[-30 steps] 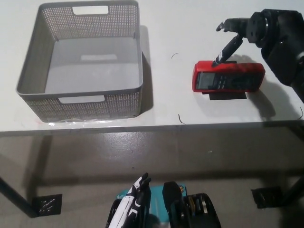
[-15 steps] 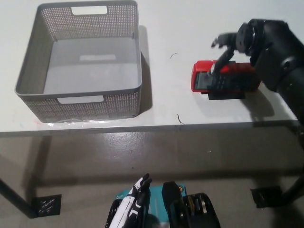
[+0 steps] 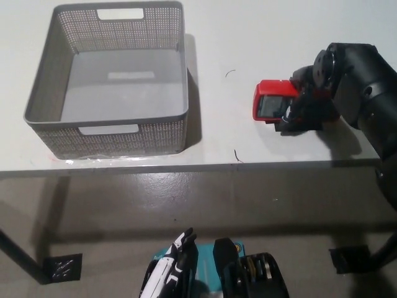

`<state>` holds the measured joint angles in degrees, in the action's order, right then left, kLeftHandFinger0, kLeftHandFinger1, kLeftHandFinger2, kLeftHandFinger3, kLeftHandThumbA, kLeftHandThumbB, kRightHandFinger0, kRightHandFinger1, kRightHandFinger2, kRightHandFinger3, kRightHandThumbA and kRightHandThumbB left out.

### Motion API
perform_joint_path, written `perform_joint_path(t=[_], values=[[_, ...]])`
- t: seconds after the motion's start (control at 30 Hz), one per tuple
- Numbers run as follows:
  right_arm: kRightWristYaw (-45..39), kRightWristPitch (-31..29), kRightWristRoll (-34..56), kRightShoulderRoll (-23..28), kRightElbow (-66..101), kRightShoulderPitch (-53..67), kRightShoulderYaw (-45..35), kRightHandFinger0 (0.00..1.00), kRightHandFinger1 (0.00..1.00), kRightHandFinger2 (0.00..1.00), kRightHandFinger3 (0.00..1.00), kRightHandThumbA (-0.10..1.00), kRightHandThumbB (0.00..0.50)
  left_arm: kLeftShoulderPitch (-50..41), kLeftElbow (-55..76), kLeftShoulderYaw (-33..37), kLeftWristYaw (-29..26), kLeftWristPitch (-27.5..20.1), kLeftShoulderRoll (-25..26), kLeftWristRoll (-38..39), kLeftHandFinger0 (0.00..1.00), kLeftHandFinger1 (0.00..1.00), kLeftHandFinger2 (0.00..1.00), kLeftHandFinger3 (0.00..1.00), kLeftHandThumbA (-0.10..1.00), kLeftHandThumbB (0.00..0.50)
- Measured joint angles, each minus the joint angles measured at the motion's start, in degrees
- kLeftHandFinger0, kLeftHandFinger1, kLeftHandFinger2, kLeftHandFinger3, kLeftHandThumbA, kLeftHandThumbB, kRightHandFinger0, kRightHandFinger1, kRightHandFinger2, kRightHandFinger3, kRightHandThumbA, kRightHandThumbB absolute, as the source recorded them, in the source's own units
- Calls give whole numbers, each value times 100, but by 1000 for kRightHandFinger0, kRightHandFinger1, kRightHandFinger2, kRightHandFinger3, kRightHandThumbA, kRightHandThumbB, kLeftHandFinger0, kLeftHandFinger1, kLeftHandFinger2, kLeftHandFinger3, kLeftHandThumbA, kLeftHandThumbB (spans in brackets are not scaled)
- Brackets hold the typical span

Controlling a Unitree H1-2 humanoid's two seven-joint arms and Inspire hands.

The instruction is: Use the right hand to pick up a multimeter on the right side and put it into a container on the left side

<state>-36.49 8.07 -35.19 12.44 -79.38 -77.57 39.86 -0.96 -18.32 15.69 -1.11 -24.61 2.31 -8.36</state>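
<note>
1. the red multimeter (image 3: pixel 273 103) stood on its long side edge on the white table (image 3: pixel 248 37), its long axis running across the picture, left to right; its display end pointed toward the container and stuck out past the fingers on their container side, while the rest of its body was hidden under the hand
2. the black right hand (image 3: pixel 310 99) covered the multimeter's right part, fingers (image 3: pixel 291 117) curled down over its near edge and touching it; whether they gripped the casing fully could not be told, and the meter sat on the table
3. the grey mesh container (image 3: pixel 105 133) stood well apart from the fingers, on the far side of the meter's exposed end, nothing visible inside it
4. a dark patch showed on the table just below the fingers, partly under the meter
5. the white left hand (image 3: pixel 170 267) rested low at the bottom of the view, below the table edge; its finger state could not be told
6. a second before, the right hand was behind the meter with fingers spread and one fingertip held above its far edge, most of the red body in sight; since then the hand had come down over it, and the meter looked nearly unmoved
</note>
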Motion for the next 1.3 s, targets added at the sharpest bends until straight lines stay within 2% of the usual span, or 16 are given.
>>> perform_joint_path(t=[0.07,0.1,0.13,0.17,0.2,0.27,0.3,0.33,0.4,0.47,0.63,0.93,1.1,1.17,1.2,1.3], values=[[12,-57,-15,0,-24,2,49,1000,1000,1000,1000,409,383,1,0,0,0,0,0,1,1000,1000,1000,1000,1000,500],[47,-59,-12,1,-30,9,43,834,927,1000,1000,338,407,3,0,0,1,0,1,1,1000,1000,1000,1000,1000,500],[132,-51,-9,-1,-34,30,23,663,696,747,1000,169,365,9,0,1,1,0,2,1,1000,1000,1000,1000,1000,500],[217,-45,-10,-2,-35,53,12,387,480,581,814,-60,344,17,0,2,2,0,4,2,1000,1000,1000,1000,1000,500],[321,-45,-15,-1,-34,80,7,265,338,450,858,-98,216,25,0,1,2,0,6,3,1000,1000,1000,1000,1000,500],[659,-58,-16,3,-19,160,-32,94,225,334,900,-100,111,36,0,-1,5,1,15,6,1000,1000,1000,1000,1000,500],[834,-66,-6,5,-9,200,-96,79,318,400,879,-100,95,37,-1,-2,8,3,20,6,1000,1000,1000,1000,1000,500],[965,-68,12,6,-9,239,-192,25,377,395,452,-100,136,38,-1,-3,9,3,25,7,1000,1000,1000,1000,1000,500],[1229,-121,102,27,0,358,-488,20,508,582,305,-100,183,38,-1,-4,9,4,38,8,1000,1000,1000,1000,1000,500],[1504,-176,309,103,-10,479,-1030,47,594,926,542,-100,170,61,-1,-4,10,2,45,13,1000,1000,1000,1000,1000,500],[1883,-246,868,202,-37,746,-2268,1,505,894,981,-100,166,98,0,-5,10,2,47,20,1000,1000,1000,1000,1000,500],[2040,-80,1668,396,-79,976,-4280,0,8,579,1000,-100,127,95,-2,-3,11,16,47,20,1000,1000,1000,1000,1000,500],[2068,48,2132,422,-132,1118,-5369,0,0,580,1000,-100,125,95,-6,-3,11,36,47,19,1000,1000,1000,1000,1000,500],[2067,99,2343,409,-145,1152,-5756,0,72,629,750,-100,112,96,-7,-3,11,39,49,19,1000,1000,1000,1000,1000,500],[2067,129,2461,393,-157,1172,-6014,0,91,641,1000,-100,85,95,-7,-3,11,39,49,19,1000,1000,1000,1000,1000,500],[2065,211,2762,330,-187,1207,-6627,0,117,636,1000,-100,95,93,-7,-4,11,40,50,19,1000,1000,1000,1000,1000,500]])
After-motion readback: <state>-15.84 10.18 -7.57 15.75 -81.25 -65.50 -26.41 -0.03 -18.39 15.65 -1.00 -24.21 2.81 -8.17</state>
